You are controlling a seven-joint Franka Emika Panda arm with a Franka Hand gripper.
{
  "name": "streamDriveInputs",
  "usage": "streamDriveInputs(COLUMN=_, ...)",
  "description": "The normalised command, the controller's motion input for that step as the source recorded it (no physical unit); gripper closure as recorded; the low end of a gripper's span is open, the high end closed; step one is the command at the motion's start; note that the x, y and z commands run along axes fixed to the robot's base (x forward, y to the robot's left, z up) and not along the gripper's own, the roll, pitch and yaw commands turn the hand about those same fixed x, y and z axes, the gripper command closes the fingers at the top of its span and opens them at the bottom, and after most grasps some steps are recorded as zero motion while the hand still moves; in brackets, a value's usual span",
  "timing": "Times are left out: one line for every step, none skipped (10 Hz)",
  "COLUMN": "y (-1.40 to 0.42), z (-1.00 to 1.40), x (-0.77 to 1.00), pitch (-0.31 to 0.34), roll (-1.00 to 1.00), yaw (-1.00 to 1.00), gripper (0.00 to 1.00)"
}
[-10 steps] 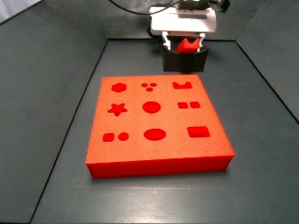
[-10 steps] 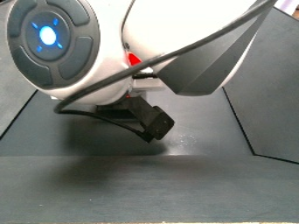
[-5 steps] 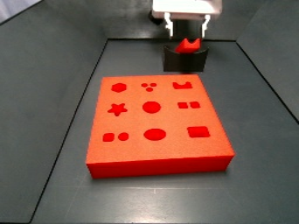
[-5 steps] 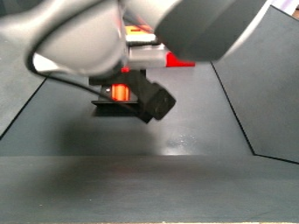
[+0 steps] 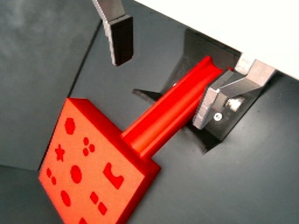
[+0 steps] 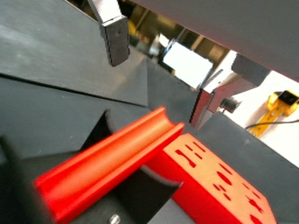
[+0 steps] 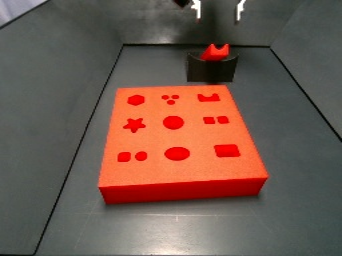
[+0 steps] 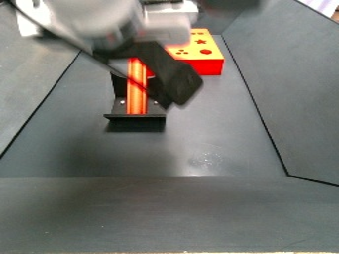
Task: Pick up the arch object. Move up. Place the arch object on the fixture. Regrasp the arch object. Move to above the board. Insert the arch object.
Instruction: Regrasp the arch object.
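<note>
The arch object [image 7: 215, 49], a long slim red prism, rests on the dark fixture [image 7: 211, 69] at the far end of the floor. It also shows in the other side view [image 8: 135, 81] and in both wrist views [image 5: 176, 109] [image 6: 111, 166]. My gripper [image 7: 218, 9] is open and empty, well above the arch object, with only its fingertips showing at the frame's edge. In both wrist views the gripper [image 5: 163, 92] [image 6: 156, 92] has its silver fingers [image 5: 119, 37] [image 6: 114, 39] spread wide and clear of the piece. The board [image 7: 178, 140], a red-orange slab with several cut-outs, lies in front of the fixture.
Dark raised walls [image 7: 80, 90] enclose the floor on both sides. A dark wrist bracket [image 8: 166, 74] hides part of the fixture [image 8: 137, 121] and the board [image 8: 201, 52] in a side view.
The gripper, open by the arch object at the fixture a second ago, has risen. The arch object stays on the fixture.
</note>
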Motion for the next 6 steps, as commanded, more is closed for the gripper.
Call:
streamDriveInputs(y=-1.0, z=0.87, x=-0.03, pitch=0.063, roll=1.0, yaw=0.0, gripper=0.0)
streamDriveInputs(y=-1.0, z=0.84, x=-0.05, pitch=0.054, roll=1.0, yaw=0.0, gripper=0.0)
streamDriveInputs(y=-1.0, z=0.78, x=-0.06, pitch=0.049, roll=1.0, yaw=0.0, gripper=0.0)
streamDriveInputs(y=-1.0, z=0.71, x=-0.06, pitch=0.047, roll=1.0, yaw=0.0, gripper=0.0)
streamDriveInputs(y=-0.99, z=0.57, x=-0.06, pitch=0.044, roll=1.0, yaw=0.0, gripper=0.0)
streamDriveInputs(y=-0.79, z=0.34, x=-0.04, pitch=0.042, roll=1.0, yaw=0.0, gripper=0.0)
